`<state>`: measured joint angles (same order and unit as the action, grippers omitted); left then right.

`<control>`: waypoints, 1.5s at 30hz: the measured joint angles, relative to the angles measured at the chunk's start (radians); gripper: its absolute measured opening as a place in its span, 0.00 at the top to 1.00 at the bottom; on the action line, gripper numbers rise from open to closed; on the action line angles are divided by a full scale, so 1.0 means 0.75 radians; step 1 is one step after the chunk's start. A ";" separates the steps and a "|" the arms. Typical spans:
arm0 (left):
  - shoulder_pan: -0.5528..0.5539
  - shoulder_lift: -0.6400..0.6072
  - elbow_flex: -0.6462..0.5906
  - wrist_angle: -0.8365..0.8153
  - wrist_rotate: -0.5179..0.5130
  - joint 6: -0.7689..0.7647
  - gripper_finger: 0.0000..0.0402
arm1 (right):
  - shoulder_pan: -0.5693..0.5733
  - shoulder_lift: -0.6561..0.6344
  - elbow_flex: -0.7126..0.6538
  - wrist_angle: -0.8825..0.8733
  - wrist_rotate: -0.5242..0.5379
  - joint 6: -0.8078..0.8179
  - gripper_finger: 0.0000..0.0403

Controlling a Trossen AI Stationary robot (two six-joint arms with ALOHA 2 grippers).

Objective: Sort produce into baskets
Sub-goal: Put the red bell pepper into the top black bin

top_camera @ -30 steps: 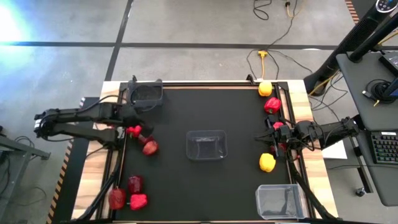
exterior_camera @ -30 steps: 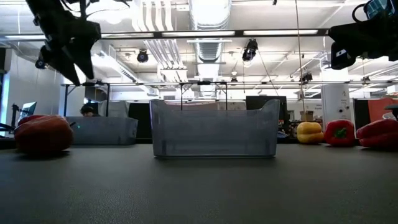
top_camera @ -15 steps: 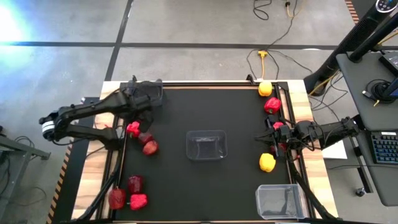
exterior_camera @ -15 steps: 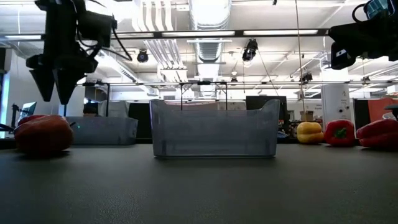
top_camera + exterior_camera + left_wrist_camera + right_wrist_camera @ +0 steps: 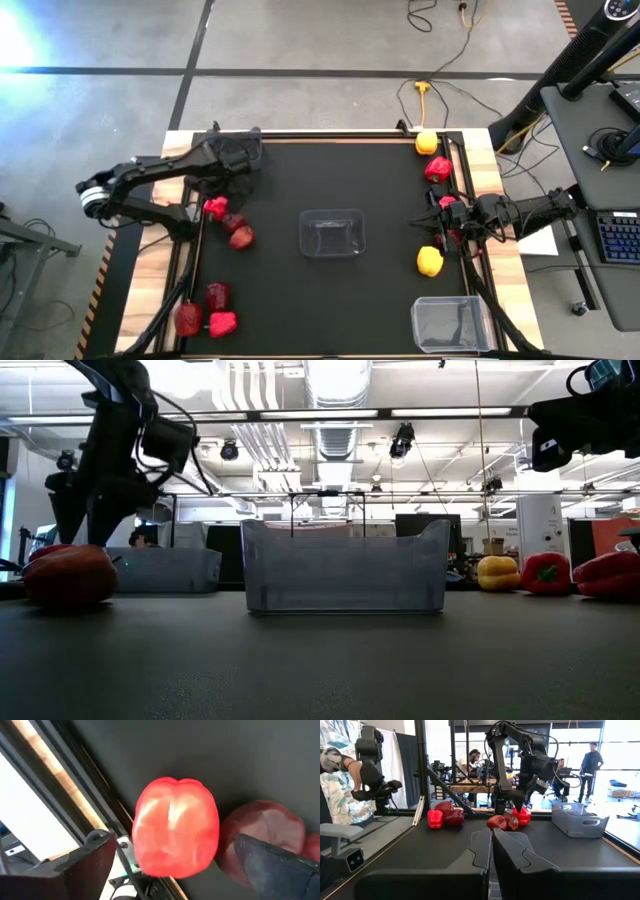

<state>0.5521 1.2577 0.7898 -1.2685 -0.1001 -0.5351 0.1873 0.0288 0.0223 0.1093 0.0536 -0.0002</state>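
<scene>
My left gripper (image 5: pixel 82 532) hangs open and points down just above a bright red bell pepper (image 5: pixel 176 834) that lies on the black mat near the table's left edge (image 5: pixel 214 207). Its fingers stand on either side of the pepper, clear of it. Two dark red apples (image 5: pixel 238 230) lie beside the pepper. The dark grey basket (image 5: pixel 236 150) stands at the far left. One clear basket (image 5: pixel 332 232) stands mid-table and another (image 5: pixel 450 323) at the near right. My right gripper (image 5: pixel 445 215) waits shut at the right edge.
Two apples and a red pepper (image 5: pixel 208 312) lie at the near left. Yellow peppers (image 5: pixel 430 261) (image 5: pixel 427 143) and red peppers (image 5: pixel 437 168) lie along the right side. Metal rails run along both side edges. People stand in the room beyond the table.
My left gripper has come down over the red pepper and tipped from a slant until it points nearly straight down, while the arm swung toward the table's far edge. The produce and baskets have kept still.
</scene>
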 joint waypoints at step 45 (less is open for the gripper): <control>0.147 0.105 0.683 -0.109 -0.359 0.168 0.23 | 0.000 0.000 0.000 0.000 0.000 0.000 0.97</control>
<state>0.6620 1.3361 1.3022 -1.3500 -0.3692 -0.4091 0.1875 0.0288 0.0223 0.1089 0.0536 -0.0002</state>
